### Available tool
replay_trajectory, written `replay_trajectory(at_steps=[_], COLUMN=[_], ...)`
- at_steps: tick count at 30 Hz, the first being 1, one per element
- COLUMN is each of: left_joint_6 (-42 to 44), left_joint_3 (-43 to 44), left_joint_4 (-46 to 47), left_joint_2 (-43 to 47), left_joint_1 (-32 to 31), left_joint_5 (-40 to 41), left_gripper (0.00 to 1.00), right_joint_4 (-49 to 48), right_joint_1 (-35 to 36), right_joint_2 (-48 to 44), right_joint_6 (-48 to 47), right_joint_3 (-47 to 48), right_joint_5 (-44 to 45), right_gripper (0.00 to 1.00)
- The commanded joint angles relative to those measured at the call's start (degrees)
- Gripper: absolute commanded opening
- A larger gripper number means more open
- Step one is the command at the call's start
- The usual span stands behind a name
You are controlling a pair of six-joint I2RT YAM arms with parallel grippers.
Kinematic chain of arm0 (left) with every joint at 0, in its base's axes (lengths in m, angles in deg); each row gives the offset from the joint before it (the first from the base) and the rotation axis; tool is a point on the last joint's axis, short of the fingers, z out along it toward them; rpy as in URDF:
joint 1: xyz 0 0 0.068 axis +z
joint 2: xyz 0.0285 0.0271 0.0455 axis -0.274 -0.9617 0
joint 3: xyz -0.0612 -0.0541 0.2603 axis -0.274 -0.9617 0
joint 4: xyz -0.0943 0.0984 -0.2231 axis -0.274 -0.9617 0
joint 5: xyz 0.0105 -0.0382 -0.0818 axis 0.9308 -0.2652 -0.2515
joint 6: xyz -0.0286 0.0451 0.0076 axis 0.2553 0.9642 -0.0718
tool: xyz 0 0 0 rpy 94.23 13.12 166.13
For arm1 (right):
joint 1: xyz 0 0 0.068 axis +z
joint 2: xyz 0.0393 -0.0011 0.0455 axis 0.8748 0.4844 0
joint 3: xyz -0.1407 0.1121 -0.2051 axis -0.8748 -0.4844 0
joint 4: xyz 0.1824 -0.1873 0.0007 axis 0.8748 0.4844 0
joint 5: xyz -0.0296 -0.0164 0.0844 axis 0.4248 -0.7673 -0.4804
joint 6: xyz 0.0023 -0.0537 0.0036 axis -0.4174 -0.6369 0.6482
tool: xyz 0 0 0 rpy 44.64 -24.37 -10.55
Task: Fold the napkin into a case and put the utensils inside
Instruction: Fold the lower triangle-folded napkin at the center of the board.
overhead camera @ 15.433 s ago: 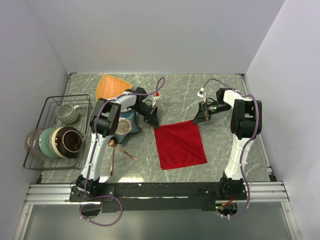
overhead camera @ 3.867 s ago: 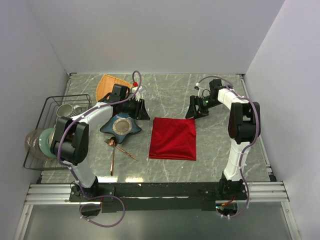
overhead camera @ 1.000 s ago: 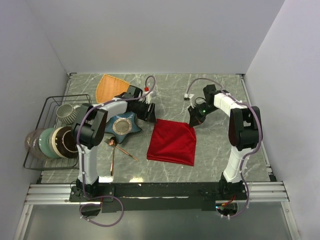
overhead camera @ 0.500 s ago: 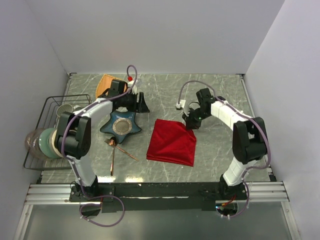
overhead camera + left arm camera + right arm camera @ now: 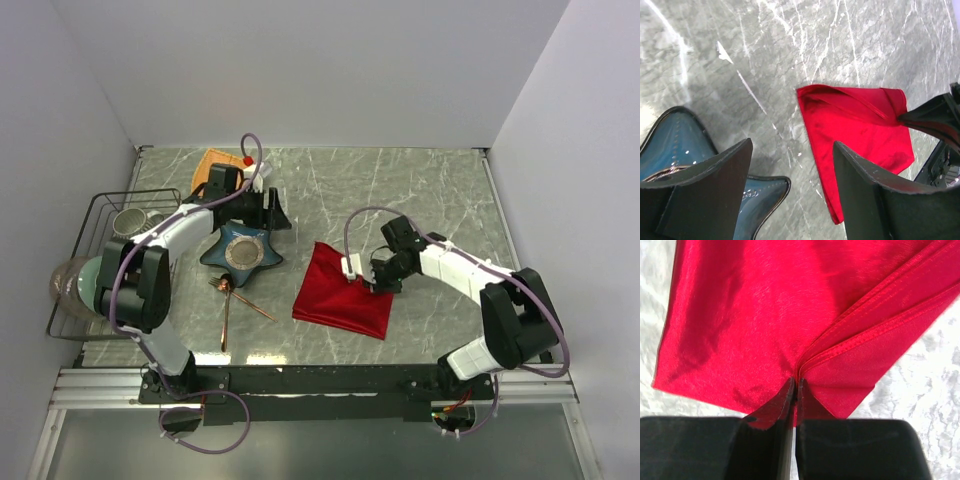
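- The napkin [image 5: 338, 293] lies folded on the marble surface [image 5: 430, 190], near its middle, with its layers bunched into a crease on the right.
- The right hand [image 5: 795, 388] is clenched on the napkin's hemmed layers at that crease.
- The left hand [image 5: 792, 150] is released, its jaws wide apart, above the blue star dish [image 5: 240, 250] and clear of the napkin.
- The utensils [image 5: 236, 297] lie just in front of the dish, left of the napkin; perhaps two or three, too thin to count.
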Motion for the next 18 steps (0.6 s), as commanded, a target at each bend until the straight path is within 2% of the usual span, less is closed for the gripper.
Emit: replay_trajectory(at_steps=[1,6,9,12,16,18], left_joint_6=[1.2,2.8,6.5,14.4,29.0,33.2], left_joint_3=[-1.3,-3.0,-3.8,-2.6,2.2,2.7], left_joint_4=[0.3,1.7,2.6,2.2,-4.4,-4.7], left_joint_2=[3.5,4.9,5.8,5.5,2.3,1.5], left_joint_1=[0.8,0.8,0.7,-0.2,-4.2,-5.6], left_joint_5=[-1.1,-2.6,-5.0,-5.6,-4.9,-4.7], left_gripper=[0.71,0.68,0.63,0.58,0.57,0.57], right_joint_4=[-3.0,-4.1,-4.3,-4.2,-3.9,-3.5], right_joint_1=[0.8,1.0,1.0,1.1,1.1,1.0], right_joint_2=[-4.8,-9.2,-11.1,-12.3,-13.1,-13.5], right_joint_6=[-7.9,-14.3,-17.4,-19.7,-20.3,-20.7], right_joint_3=[-3.8,-7.7,-9.9,-11.4,-12.1,-12.2], right_joint_5=[1.8,1.7,1.5,1.3,1.1,1.1], right_gripper=[0.00,0.00,0.00,0.00,0.00,0.00])
